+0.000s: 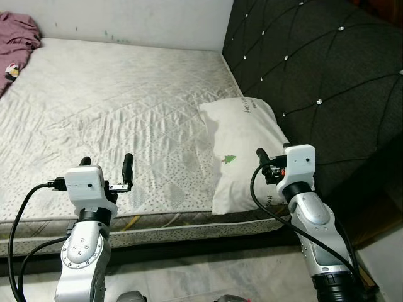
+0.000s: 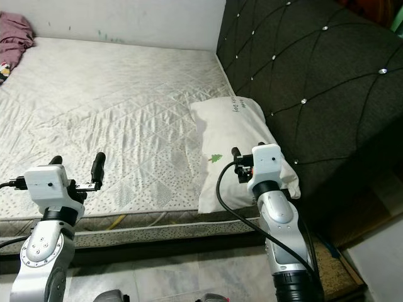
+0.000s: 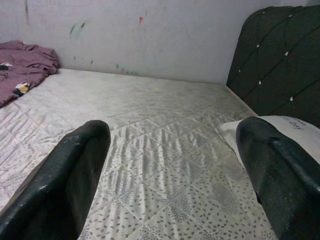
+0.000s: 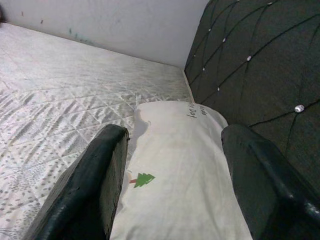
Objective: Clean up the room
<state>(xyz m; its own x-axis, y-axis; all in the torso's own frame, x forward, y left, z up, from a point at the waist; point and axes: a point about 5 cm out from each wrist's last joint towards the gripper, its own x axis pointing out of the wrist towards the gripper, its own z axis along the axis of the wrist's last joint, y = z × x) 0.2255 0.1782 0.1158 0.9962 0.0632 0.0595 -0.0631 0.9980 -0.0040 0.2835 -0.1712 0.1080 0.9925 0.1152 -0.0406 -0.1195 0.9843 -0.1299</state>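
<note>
Pillow [image 1: 242, 151] handling looks like the step in hand: the white pillow with a small green tree print is lying on the bare quilted mattress [image 1: 113, 113], directly ahead of the right gripper [image 4: 172, 180], its far end resting close against the dark tufted headboard [image 1: 321, 75]. The right gripper is hovering released, fingers spread wide and holding nothing, with the pillow's near end sitting between and just beyond its fingertips. The left gripper [image 1: 107, 168] is likewise released and empty, poised over the near edge of the mattress, well apart from the pillow, which lies off to its right.

To do this well, the right gripper is probably best advancing low and straight, so both fingers are straddling a fold of the near corner rather than pressing flat on the top. A pillow is soft and compresses, so a deep bite on bunched fabric is likely holding better than a shallow pinch. The near end is overhanging the mattress edge slightly, which is offering a reachable corner. Bringing the left gripper across toward the other near corner could be keeping the pillow from sagging or swinging.

Beyond the left gripper, at the far corner of the mattress, a crumpled purple cloth [image 1: 17, 38] is waiting against the wall.
</note>
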